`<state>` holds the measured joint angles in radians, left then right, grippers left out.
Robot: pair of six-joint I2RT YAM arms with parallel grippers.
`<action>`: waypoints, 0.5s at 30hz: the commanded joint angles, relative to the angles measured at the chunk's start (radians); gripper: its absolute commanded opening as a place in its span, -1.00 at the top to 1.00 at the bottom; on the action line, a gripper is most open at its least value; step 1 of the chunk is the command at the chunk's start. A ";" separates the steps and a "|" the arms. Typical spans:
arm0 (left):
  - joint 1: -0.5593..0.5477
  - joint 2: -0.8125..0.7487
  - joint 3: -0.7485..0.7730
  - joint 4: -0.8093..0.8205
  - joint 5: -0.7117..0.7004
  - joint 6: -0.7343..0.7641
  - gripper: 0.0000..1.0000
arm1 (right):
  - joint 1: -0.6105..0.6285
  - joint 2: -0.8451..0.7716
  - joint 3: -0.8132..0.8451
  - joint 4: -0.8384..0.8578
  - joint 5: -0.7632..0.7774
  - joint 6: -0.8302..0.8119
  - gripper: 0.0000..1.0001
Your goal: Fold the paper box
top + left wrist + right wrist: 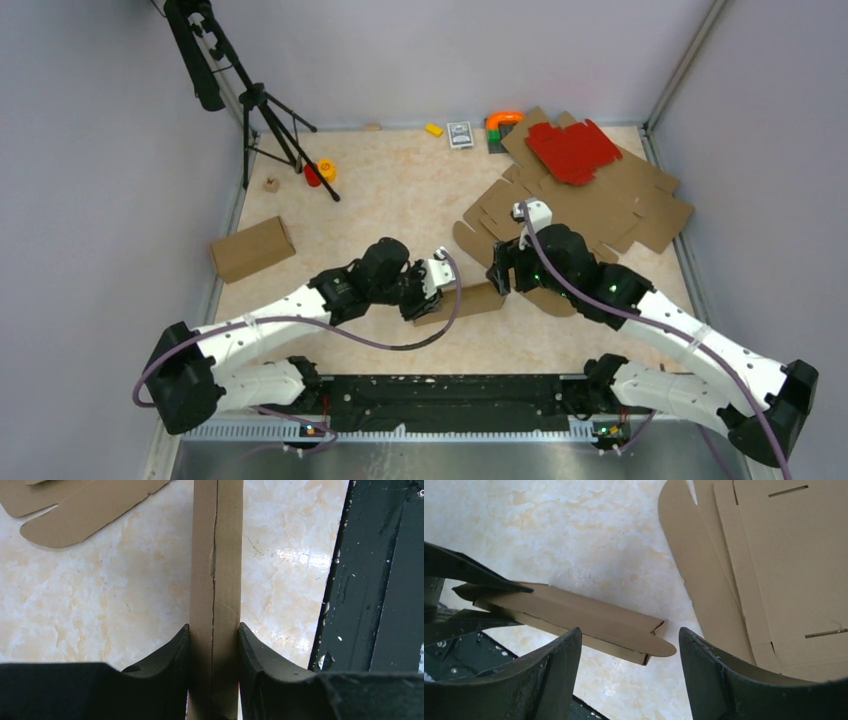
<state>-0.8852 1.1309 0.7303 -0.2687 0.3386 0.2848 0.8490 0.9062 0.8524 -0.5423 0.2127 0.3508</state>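
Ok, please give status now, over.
Left gripper shut on paper box. Right gripper open, near its free end. Flat cardboard sheets beside, not blocking.

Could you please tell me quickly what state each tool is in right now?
Left tool: closed on the partly folded paper box.
Right tool: open, holding nothing.

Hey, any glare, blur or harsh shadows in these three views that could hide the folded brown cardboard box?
Top view: even light, soft shadows, box small but sharp. Left wrist view: white glare on the table beside the box, its seam crisp, left fingers dark and featureless. Right wrist view: table washed out upper left, right fingers slightly soft.
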 commanded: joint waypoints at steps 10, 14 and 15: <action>-0.006 0.103 0.061 -0.153 0.011 0.030 0.75 | -0.070 0.109 0.050 -0.040 -0.109 -0.049 -0.25; -0.006 0.105 0.067 -0.159 0.011 0.026 0.75 | -0.075 0.102 0.052 -0.077 -0.119 -0.041 -0.24; -0.006 0.106 0.068 -0.161 0.008 0.024 0.75 | -0.078 0.104 0.057 -0.090 -0.117 -0.024 -0.22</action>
<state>-0.8856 1.2030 0.7998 -0.3157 0.3546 0.2962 0.7876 1.0176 0.8532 -0.5751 0.0917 0.3214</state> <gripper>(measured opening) 0.373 0.624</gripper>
